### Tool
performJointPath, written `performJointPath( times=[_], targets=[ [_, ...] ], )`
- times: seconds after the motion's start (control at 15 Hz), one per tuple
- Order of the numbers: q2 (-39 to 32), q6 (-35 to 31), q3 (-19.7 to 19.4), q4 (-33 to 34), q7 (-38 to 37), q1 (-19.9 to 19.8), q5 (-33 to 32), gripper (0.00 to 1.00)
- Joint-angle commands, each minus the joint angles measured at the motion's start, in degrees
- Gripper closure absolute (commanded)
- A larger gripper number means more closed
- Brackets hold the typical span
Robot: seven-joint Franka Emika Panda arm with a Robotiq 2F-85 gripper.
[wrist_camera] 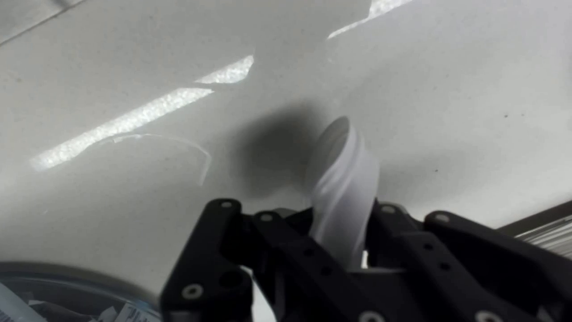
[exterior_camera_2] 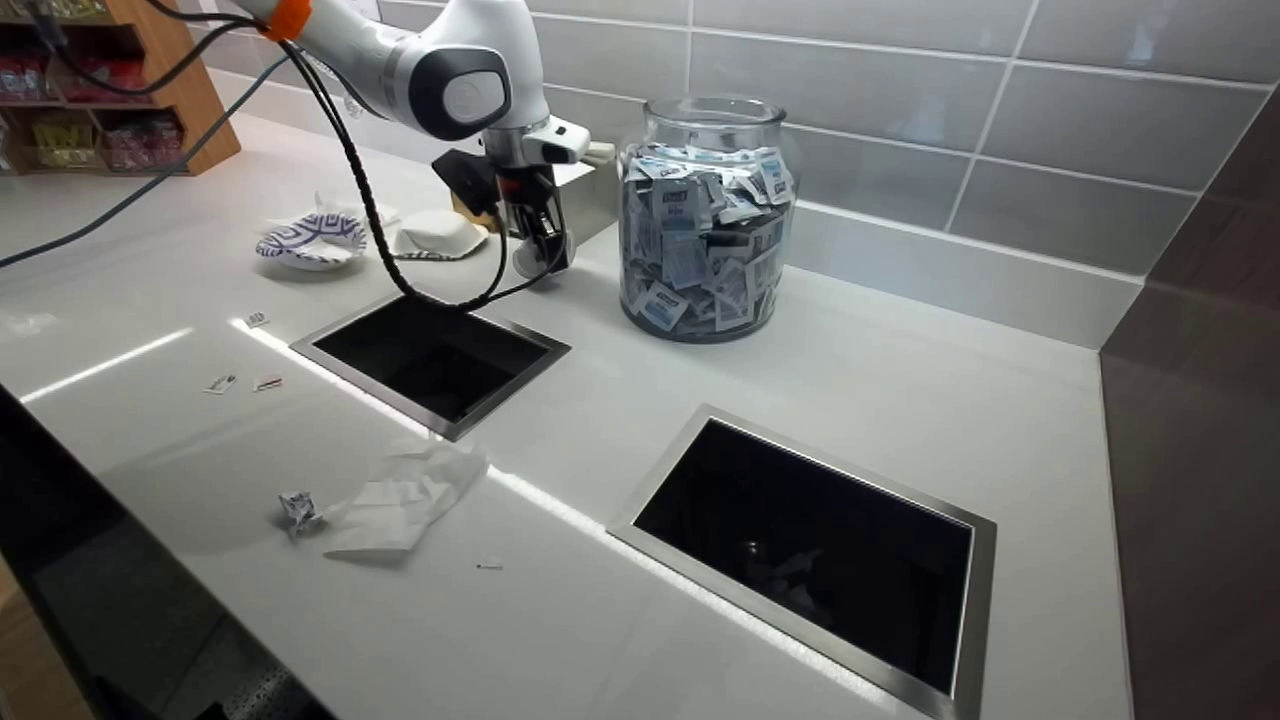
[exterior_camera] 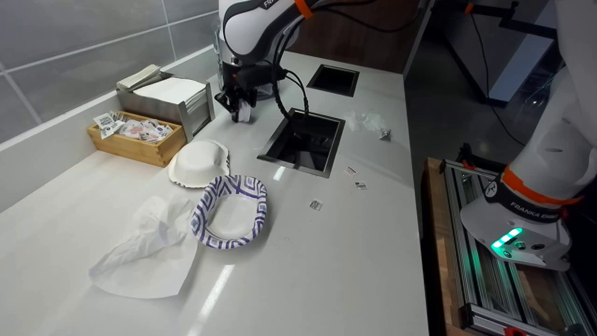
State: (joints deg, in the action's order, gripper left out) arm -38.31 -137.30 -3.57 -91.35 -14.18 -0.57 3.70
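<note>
My gripper [wrist_camera: 342, 213] is shut on a shallow round white lid, held on edge between the fingers. Its free edge points away from the palm, and its lower part is hidden by the black linkages. In both exterior views the gripper [exterior_camera: 243, 108] hangs low over the white counter, pointing down; the white thing [exterior_camera_2: 528, 258] shows beside the fingers. Whether it touches the counter I cannot tell. Close by are a metal napkin holder [exterior_camera: 179, 111] and a large glass jar [exterior_camera_2: 709, 240] full of small packets, its rim also at the lower left of the wrist view.
Two metal-framed openings [exterior_camera: 332, 140] [exterior_camera_2: 960, 600] are set into the counter. A wooden box [exterior_camera: 135, 149] of packets, an overturned bowl [exterior_camera: 198, 161], a patterned bowl [exterior_camera: 233, 235] and crumpled paper [exterior_camera: 149, 252] lie along the wall side. Loose scraps and thin paper [exterior_camera_2: 410, 505] lie near the front edge.
</note>
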Motion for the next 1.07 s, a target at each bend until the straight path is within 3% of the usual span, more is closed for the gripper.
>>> performJointPath(
  times=[0.0,0.47,0.73,0.8,0.87,1.0],
  targets=[
    [-2.15,-1.41,0.25,-0.19,0.15,-0.35,0.97,1.00],
    [-3.24,-1.37,0.37,-0.19,1.36,-0.37,0.45,1.00],
    [0.46,-0.08,-0.24,-1.90,2.50,0.82,-1.66,0.98],
    [1.41,-0.09,-0.75,-2.47,2.46,1.30,-2.66,0.73],
    [2.01,0.51,-0.84,-2.82,2.35,1.46,-3.12,0.73],
    [3.71,0.57,-1.34,-3.96,1.80,2.08,-4.72,0.60]
  ],
)
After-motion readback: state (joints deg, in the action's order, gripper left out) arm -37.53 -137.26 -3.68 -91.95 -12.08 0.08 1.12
